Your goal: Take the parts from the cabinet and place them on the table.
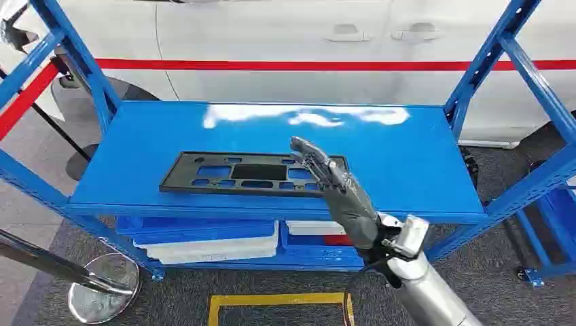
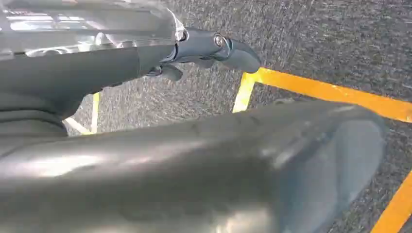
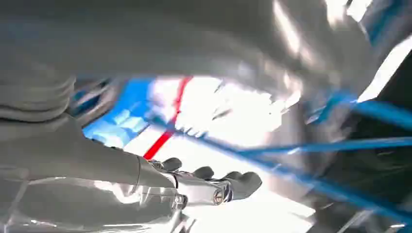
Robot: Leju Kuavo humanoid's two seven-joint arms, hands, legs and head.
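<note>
While the left hand (image 2: 214,48) is seen hanging over grey floor with nothing held, its fingers apart, the right hand (image 1: 336,187) is raised, fingers outstretched and empty, above the black flat part's (image 1: 248,172) right end; the part is laid on the blue cabinet's top shelf (image 1: 401,156); a white car (image 1: 285,41) is parked beyond.

The right arm (image 1: 435,295) is a shiny silver tube with a boxy silver wrist block. The right hand (image 1: 337,190) is dark grey with slim metallic-looking fingers. The left hand (image 2: 194,53) has a chunky grey thumb and a small round screw on a finger.
</note>
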